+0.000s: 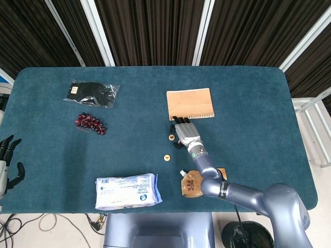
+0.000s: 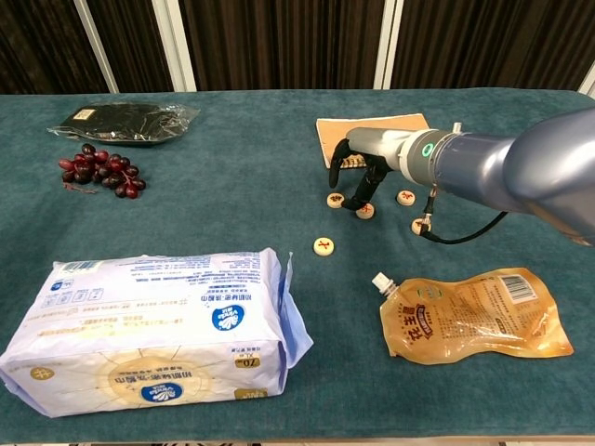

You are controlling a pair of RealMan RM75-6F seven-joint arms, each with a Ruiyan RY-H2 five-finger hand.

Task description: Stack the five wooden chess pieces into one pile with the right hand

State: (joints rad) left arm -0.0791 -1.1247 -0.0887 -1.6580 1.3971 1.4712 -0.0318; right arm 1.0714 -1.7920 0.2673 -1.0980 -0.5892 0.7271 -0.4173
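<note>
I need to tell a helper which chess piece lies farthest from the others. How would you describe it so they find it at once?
Start at the brown spouted pouch near the table's front edge. Just beyond its spout, on the bare blue cloth, lies a single round wooden chess piece. Unlike the others, clustered under the right hand, it lies alone, nearer the front.

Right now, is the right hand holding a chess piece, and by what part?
No. The right hand has fingertips down among the wooden chess pieces, one at a piece, but no lift or pinch shows. The left hand holds nothing.
</note>
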